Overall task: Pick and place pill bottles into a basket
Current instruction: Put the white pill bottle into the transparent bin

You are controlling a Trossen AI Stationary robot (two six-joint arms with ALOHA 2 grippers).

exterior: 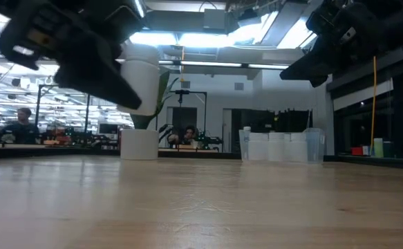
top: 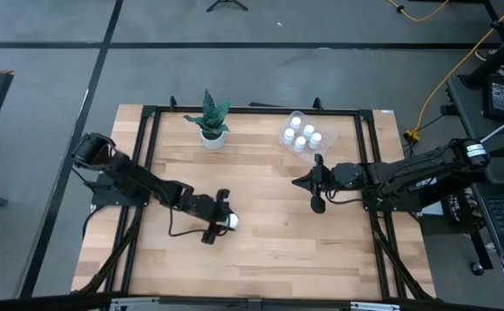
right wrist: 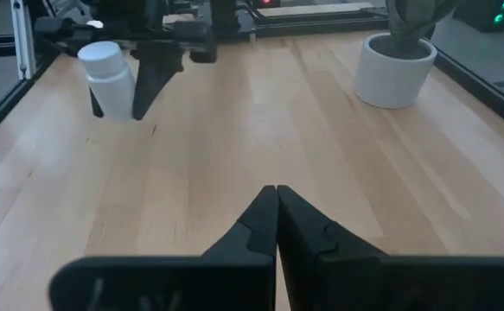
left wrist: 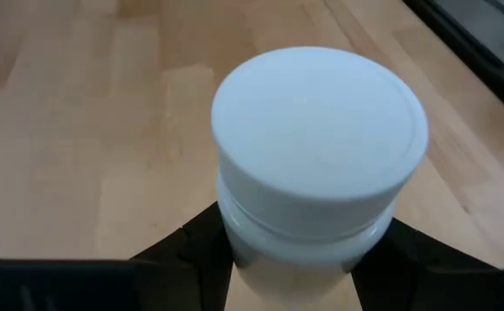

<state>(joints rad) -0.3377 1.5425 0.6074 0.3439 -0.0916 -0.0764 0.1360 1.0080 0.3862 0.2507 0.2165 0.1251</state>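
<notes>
My left gripper (top: 225,221) is over the table's near middle, shut on a white pill bottle (top: 232,221) with a white cap (left wrist: 321,138). The bottle hangs well above the table top in the low view (exterior: 143,76). The clear basket (top: 296,117) stands at the far right of centre and holds several pill bottles (top: 302,136) standing on their bases. My right gripper (top: 297,181) hovers shut, touching nothing, right of centre, on the near side of the basket. My left gripper pinches the bottle's body just below the cap (left wrist: 234,246) between its two fingers (left wrist: 191,255), one on each side. The fingers slant down from the table's left. The bottle is roughly upright, cap up, and lifted clear of the table (right wrist: 110,79).
A white pot with a green plant (top: 212,131) stands at the far edge, left of the basket. A black frame (top: 148,155) runs round the wooden table top. Bare wood lies between the held bottle and the basket.
</notes>
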